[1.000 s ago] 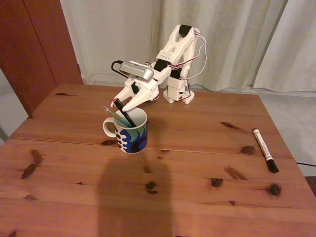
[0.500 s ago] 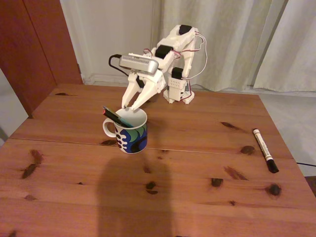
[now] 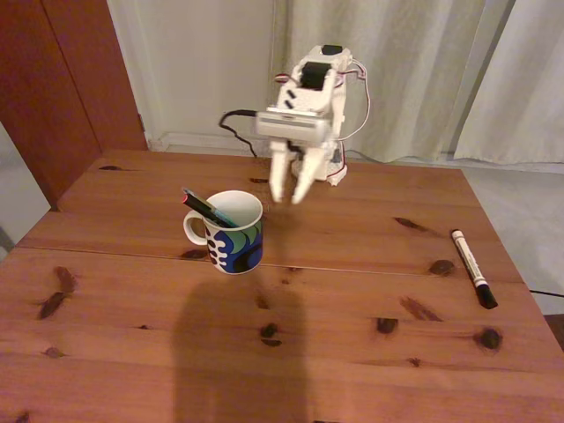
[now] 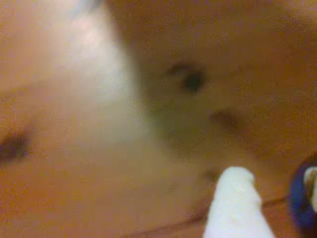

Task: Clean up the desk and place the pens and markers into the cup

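1. Gripper (image 3: pixel 289 198) hangs in the air above the desk (image 3: pixel 335 291), just to the 3 o'clock side of the cup (image 3: pixel 233 233) in the fixed view. Fingers spread apart, pointing down, nothing between them.
2. Cup stands upright, left of centre. A black pen (image 3: pixel 204 208) with a reddish end leans out over its rim toward 10 o'clock. A hint of teal beside it inside; too small to be sure of.
3. White marker (image 3: pixel 473 268) with black cap lies flat near the desk's right edge, at about 4 o'clock from the cup and well apart from it. Long axis runs roughly 11 to 5 o'clock.
4. Wrist view is badly smeared: one pale fingertip (image 4: pixel 237 206) at the bottom, a sliver of blue cup (image 4: pixel 302 203) at the right edge.
5. Step in hand, as I judge it: fetch the marker. Turn the wrist so the fingers straddle the barrel crosswise, come down on its middle, and close only when low enough that it cannot roll off.
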Action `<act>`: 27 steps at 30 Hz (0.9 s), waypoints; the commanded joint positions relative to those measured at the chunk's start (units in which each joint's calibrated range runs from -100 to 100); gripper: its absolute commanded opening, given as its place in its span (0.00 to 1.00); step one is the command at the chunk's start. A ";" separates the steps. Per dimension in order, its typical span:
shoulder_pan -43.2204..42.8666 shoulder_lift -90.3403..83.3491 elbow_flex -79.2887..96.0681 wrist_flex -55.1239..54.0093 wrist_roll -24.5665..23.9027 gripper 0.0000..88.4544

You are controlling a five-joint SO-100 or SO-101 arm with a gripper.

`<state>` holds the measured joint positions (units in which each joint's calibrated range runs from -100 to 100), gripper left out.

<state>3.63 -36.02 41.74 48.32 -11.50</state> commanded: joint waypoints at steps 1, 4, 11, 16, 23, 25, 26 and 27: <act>-5.76 -3.74 -4.32 5.57 -0.13 0.12; -10.91 -3.74 -4.59 8.93 -1.44 0.12; -18.63 0.97 -9.64 13.66 -6.41 0.12; -22.41 7.51 -14.87 14.95 -10.29 0.12; -25.30 20.42 -21.45 14.86 -11.86 0.12; -26.19 24.23 -23.71 14.86 -12.65 0.12; -26.67 25.96 -24.79 14.86 -13.07 0.12; -27.31 27.62 -25.69 14.86 -13.69 0.12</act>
<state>-22.19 -11.44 21.36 63.00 -24.10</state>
